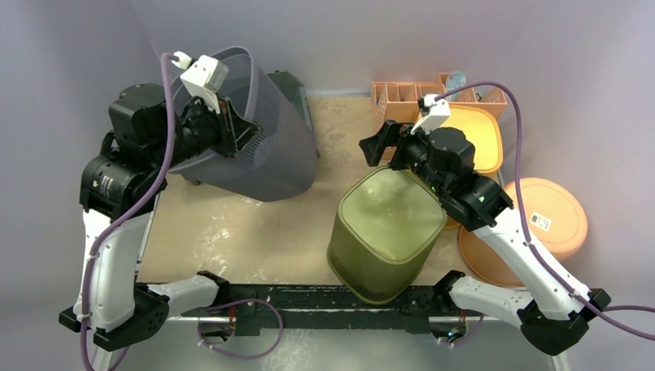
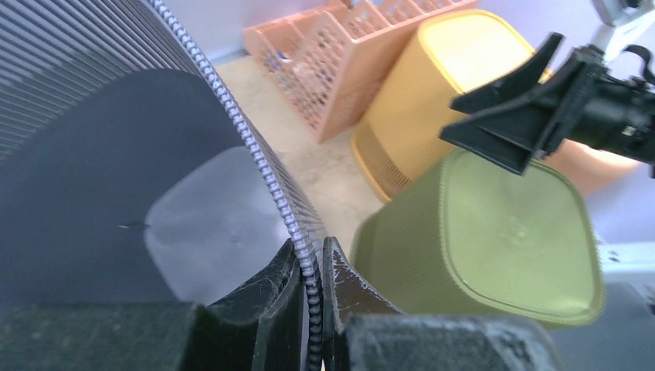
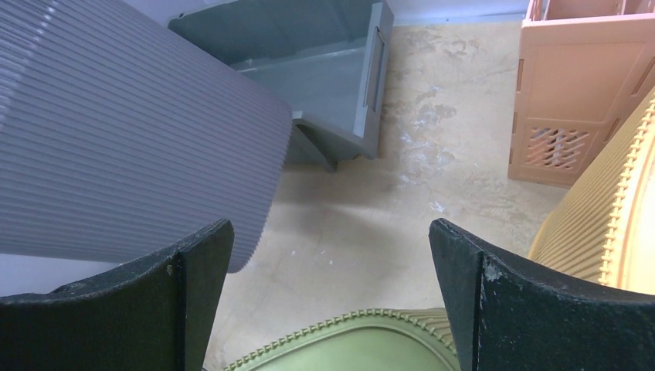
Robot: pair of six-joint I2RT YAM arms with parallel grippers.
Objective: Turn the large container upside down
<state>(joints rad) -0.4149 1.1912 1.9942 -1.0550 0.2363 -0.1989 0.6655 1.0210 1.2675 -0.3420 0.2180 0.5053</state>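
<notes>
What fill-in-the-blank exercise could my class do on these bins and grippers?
The left gripper is shut on the ____ of the tall ribbed grey plastic bin.
The right gripper hangs ____ over the far edge of the squat ribbed olive-green container.
The ribbed square container beyond it is ____ in colour.
Missing words: rim; open; yellow.

we see a scuffed beige bench [image 1: 255,232], upturned green tub [image 1: 382,232] near front, yellow tub [image 1: 475,131] and peach rack [image 1: 402,97] behind it, round orange tubs [image 1: 564,201] right, tilted grey ribbed container [image 1: 270,147] left

Ribbed grey container [image 1: 270,147], green container [image 1: 386,224], yellow container [image 1: 477,133], peach crate [image 1: 400,97]: one each.
</notes>
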